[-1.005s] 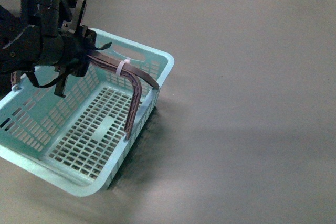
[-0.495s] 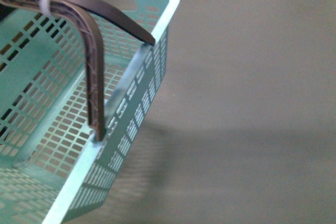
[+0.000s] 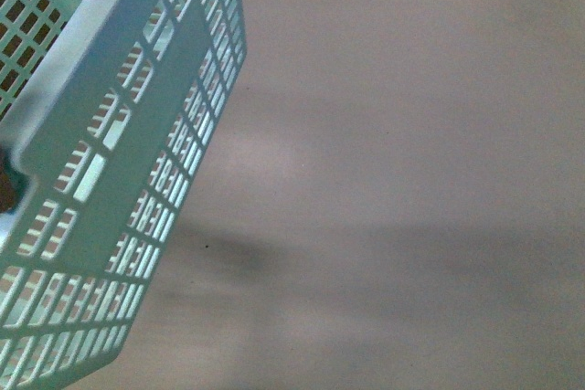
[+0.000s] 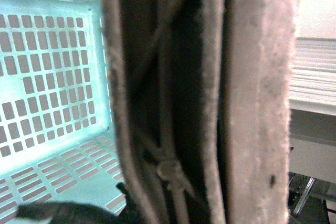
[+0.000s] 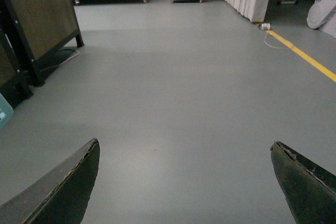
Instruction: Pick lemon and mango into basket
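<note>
Right gripper (image 5: 186, 182) is spread wide, its two dark fingers (image 5: 63, 192) well apart with nothing between them, only bare grey floor (image 5: 173, 87) beyond. Of the left gripper (image 4: 68, 214) we see just a dark sliver beside the brown handles (image 4: 252, 103) that fill that wrist view, but the lifted basket tells us it is clenched on them. In the front view the basket (image 3: 119, 134) takes up the left side of the frame, tilted, very near the lens, slotted aqua wall toward us.

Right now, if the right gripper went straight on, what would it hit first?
Most likely the bare floor: nothing shows between the open right gripper and it, though depth is unclear.
</note>
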Controlling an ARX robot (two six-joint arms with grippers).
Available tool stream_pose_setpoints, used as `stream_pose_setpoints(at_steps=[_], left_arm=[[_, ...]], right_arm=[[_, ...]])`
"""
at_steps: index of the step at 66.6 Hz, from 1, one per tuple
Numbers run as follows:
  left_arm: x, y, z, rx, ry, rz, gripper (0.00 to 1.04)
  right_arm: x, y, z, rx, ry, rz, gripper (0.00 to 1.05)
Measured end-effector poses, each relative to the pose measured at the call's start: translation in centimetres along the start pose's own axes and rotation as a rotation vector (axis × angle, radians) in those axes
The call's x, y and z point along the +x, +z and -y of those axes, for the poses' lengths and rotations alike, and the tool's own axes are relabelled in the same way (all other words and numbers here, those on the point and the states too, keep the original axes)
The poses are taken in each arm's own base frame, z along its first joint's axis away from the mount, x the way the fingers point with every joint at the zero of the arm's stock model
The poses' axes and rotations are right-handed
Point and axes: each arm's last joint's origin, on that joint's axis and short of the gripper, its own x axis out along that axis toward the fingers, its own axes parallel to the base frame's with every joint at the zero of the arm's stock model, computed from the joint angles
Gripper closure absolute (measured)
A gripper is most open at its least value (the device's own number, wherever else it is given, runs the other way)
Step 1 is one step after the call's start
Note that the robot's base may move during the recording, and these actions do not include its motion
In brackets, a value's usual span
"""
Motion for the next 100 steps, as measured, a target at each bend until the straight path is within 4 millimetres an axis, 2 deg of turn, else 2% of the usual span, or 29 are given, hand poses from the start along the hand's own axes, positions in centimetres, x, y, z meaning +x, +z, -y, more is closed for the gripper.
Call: stream_pose_setpoints(at_steps=[100], left_arm=[[0.02,0.02,-0.05,-0.011,0.005,0.004,0.90]], right_arm=[[0.00,0.00,0.00,0.000,0.000,0.000,0.09]])
